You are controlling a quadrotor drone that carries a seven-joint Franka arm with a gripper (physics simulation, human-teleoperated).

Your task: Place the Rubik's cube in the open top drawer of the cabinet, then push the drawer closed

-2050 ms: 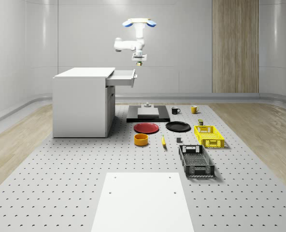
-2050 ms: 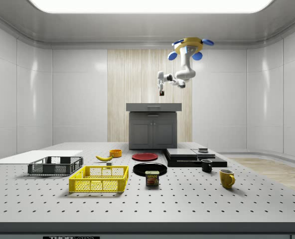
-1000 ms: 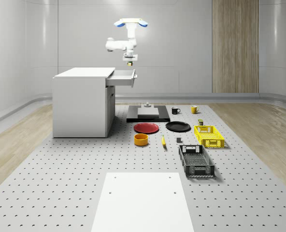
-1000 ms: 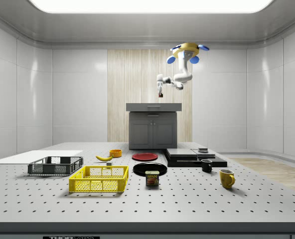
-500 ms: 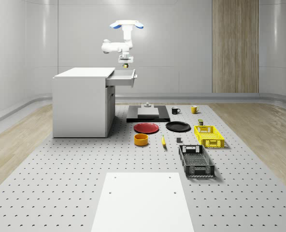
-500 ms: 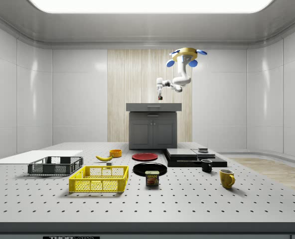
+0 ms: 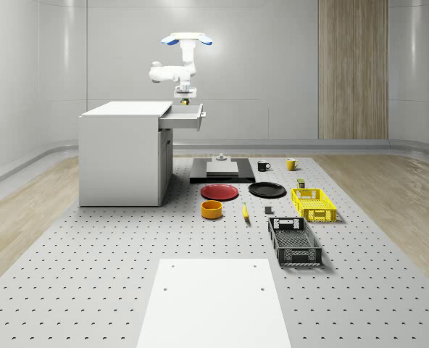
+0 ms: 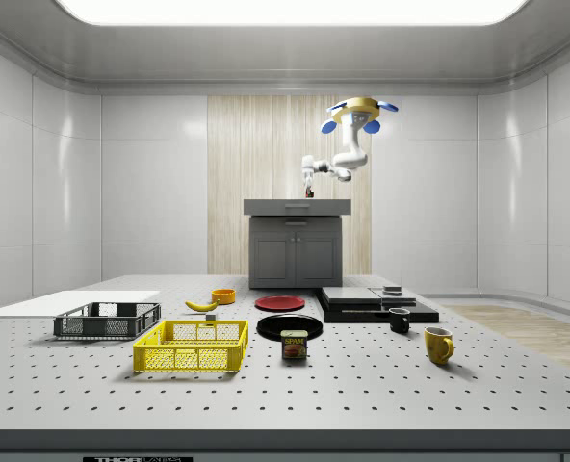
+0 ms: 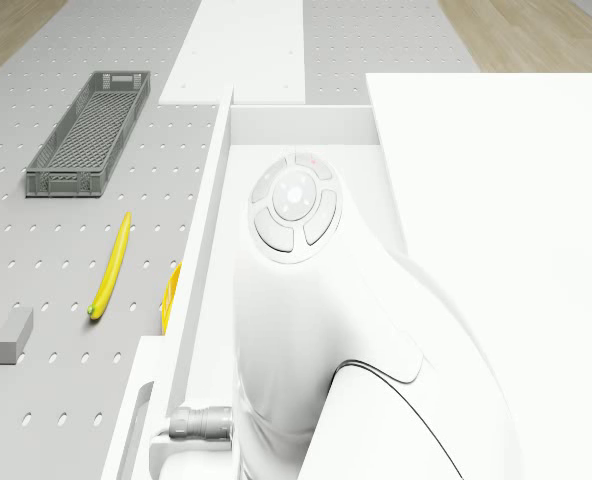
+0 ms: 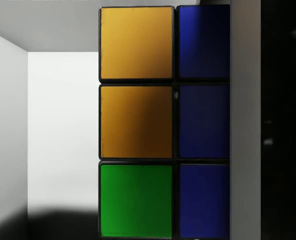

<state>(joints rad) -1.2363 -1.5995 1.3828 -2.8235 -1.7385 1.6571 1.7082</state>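
Note:
The drone (image 7: 185, 38) hovers above the white cabinet's (image 7: 124, 156) open top drawer (image 7: 186, 116). Its arm hangs down, and the gripper (image 7: 183, 98) sits just over the drawer's inside, shut on the Rubik's cube (image 7: 183, 103). From the side, the gripper (image 8: 309, 192) is right above the cabinet's top (image 8: 297, 206). In the wrist view the Rubik's cube (image 10: 136, 122) shows orange, green and blue tiles pressed against a dark finger (image 10: 283, 125), with the drawer's white floor (image 10: 63, 135) behind it. In the drone view the white arm (image 9: 296, 300) reaches down into the drawer (image 9: 296, 125).
On the table beyond the cabinet lie a red plate (image 7: 220, 191), a black plate (image 7: 267, 190), an orange bowl (image 7: 211, 209), a banana (image 7: 245, 212), a yellow basket (image 7: 313, 204), a grey basket (image 7: 294, 241), two mugs and a black platform (image 7: 222, 171).
The drone and arm have moved toward the whole-scene view's left and lower, from beyond the drawer's front to over its inside. The cube stays in the gripper.

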